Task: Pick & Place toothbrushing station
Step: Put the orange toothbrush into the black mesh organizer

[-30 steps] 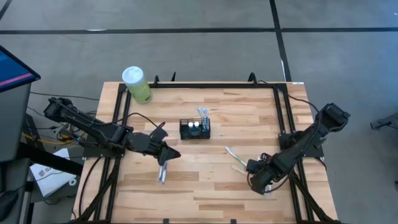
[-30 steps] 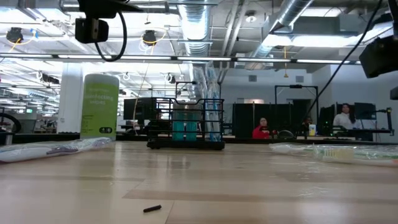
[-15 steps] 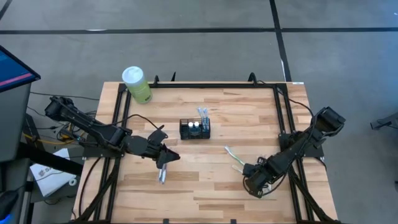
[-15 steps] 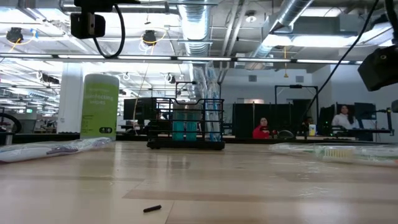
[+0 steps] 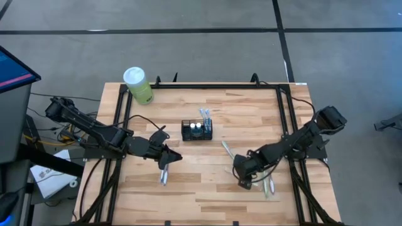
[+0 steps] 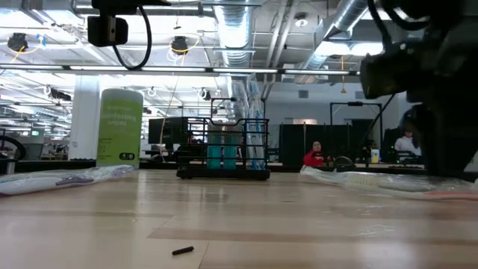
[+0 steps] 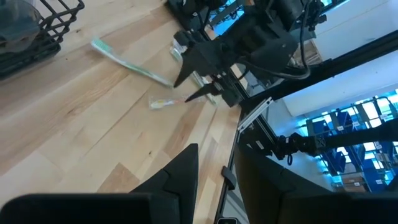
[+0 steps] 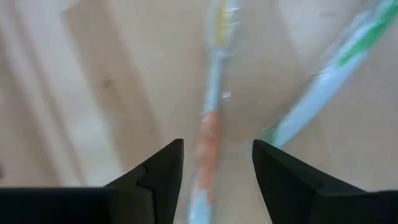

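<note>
Wooden table [image 5: 207, 188], right gripper [image 5: 244, 182] seemingly astride toothbrush [image 8: 208, 140]

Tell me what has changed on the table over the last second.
The right gripper swung inward from the table's right edge toward the middle and now hangs open over a wrapped toothbrush, its fingers either side of it, nothing held. The left gripper, the caddy and the green canister stayed put.
</note>
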Available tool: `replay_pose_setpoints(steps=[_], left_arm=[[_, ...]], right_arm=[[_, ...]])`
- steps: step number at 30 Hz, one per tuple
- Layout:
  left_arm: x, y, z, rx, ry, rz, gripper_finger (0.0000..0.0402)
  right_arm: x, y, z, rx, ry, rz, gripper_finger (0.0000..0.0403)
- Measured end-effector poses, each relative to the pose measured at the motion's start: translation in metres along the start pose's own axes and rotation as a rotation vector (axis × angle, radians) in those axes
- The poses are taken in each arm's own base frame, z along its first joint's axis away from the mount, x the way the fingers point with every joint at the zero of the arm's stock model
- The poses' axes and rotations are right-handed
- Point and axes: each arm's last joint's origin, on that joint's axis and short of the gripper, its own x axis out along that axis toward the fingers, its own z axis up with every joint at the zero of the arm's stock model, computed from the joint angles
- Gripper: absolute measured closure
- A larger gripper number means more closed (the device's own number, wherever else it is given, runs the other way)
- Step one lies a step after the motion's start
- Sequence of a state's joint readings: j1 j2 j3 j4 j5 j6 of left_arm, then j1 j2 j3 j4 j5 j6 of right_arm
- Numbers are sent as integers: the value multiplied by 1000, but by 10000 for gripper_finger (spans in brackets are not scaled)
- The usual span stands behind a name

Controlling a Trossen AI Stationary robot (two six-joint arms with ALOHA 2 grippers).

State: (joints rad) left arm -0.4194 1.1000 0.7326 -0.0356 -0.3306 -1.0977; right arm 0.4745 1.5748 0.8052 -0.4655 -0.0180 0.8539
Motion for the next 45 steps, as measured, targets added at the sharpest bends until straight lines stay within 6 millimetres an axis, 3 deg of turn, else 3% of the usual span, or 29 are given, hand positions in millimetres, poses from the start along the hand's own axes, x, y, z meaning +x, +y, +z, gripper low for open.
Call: replay_pose_setpoints(steps=[8,22,28,33,42,45], left_arm=[[0,-1,-2,-2,3,-4,302],[1,2,-4,-17,-7,-21,302],[1,1,-3,-21,-12,-30,302],[1,1,-3,-18,-14,-32,302],[1,1,-3,-18,-21,-34,302],[1,0,-3,-19,-23,-38,302]], right_arm=[[-32,25,15,-174,-149,69,211],[20,18,11,-193,29,-42,202],[26,19,11,-182,45,-33,202],[26,17,11,-179,45,-52,244],[37,11,8,-215,91,-143,381],[38,12,7,-223,92,-154,391]])
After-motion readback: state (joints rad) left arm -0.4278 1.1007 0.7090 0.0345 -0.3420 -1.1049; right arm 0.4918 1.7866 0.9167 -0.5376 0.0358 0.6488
